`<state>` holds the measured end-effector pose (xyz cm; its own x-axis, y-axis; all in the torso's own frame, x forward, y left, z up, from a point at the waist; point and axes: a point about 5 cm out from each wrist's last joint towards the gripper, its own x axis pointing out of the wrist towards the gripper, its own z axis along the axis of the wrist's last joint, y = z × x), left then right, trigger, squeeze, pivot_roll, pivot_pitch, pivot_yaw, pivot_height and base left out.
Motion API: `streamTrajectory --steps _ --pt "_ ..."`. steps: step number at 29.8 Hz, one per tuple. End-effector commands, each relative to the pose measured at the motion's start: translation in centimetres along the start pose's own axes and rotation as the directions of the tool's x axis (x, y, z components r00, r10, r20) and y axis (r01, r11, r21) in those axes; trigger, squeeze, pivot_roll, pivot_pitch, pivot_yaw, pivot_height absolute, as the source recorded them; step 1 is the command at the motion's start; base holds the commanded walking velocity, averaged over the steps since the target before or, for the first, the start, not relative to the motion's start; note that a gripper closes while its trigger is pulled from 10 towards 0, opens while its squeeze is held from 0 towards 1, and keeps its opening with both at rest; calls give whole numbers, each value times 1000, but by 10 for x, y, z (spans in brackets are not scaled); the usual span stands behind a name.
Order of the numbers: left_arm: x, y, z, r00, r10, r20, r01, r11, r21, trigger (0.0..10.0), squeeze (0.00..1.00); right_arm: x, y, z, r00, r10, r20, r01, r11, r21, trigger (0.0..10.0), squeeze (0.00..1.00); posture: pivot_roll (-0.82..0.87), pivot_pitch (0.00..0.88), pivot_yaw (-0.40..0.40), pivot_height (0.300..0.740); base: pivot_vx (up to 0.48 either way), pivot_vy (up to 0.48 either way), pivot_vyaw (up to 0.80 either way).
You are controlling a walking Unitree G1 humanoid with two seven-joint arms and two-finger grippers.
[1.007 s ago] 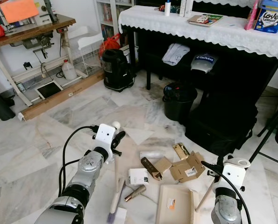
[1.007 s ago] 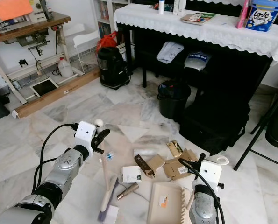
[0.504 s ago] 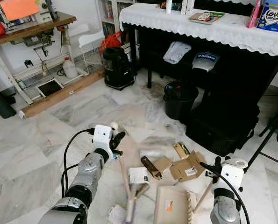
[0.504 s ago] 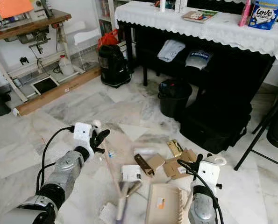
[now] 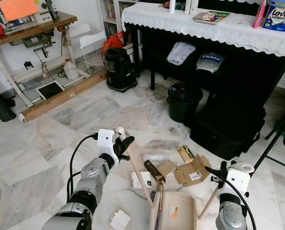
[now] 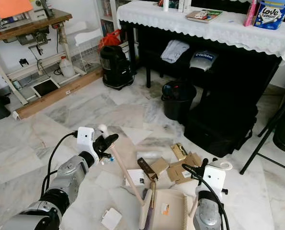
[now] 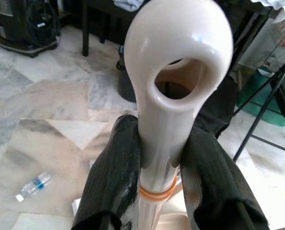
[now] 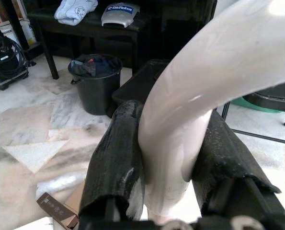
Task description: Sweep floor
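Observation:
My left gripper (image 5: 121,142) is shut on the cream loop-ended top of the broom handle (image 7: 178,72), its fingers (image 7: 116,177) pressed to both sides. The handle (image 5: 140,177) slants down to the right, and the brush head (image 5: 154,216) lies against the left edge of the beige dustpan (image 5: 178,213). My right gripper (image 5: 220,173) is shut on the dustpan's pale handle (image 8: 195,110). Litter lies just beyond the pan: flattened cardboard boxes (image 5: 192,172), a brown box (image 5: 154,171), a white card (image 5: 141,179). Another white card (image 5: 119,219) lies left of the brush.
A black bin (image 5: 183,103) and a black case (image 5: 228,129) stand ahead by the cloth-covered table (image 5: 219,28). A black vacuum (image 5: 119,69) sits at the back, a wooden plank (image 5: 65,96) to its left. Chair legs (image 5: 276,139) stand on the right. A small bottle (image 7: 34,184) lies on the marble floor.
The broom has swung to the right: its brush head moved from the lower left across the floor to the dustpan's edge, leaving a white card behind. My right gripper and dustpan stayed put.

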<state>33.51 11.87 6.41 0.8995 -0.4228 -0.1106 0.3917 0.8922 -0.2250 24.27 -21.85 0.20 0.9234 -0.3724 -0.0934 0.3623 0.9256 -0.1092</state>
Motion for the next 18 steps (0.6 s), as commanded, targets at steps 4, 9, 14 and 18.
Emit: streamTrajectory --steps 4,9,14,18 --pt "2 -5 1 998 -61 1 61 996 -60 10000 0 1 5 2 1000 6 3 -6 1000 13 10000 0 -114 0 63 740 0 0 0" --pt "2 -11 2 988 -151 -9 150 984 -97 10000 0 2 4 3 1000 -15 7 15 1000 9 10000 0 -101 0 68 740 0 0 0" --pt "1 -14 7 969 -246 -15 242 962 -125 10000 0 3 4 4 1000 -22 14 22 1000 11 10000 0 -96 0 71 740 0 0 0" --pt "-1 -13 8 956 -290 -35 286 953 -106 10000 0 4 5 6 999 -28 21 27 1000 13 10000 0 -94 0 72 740 0 0 0"
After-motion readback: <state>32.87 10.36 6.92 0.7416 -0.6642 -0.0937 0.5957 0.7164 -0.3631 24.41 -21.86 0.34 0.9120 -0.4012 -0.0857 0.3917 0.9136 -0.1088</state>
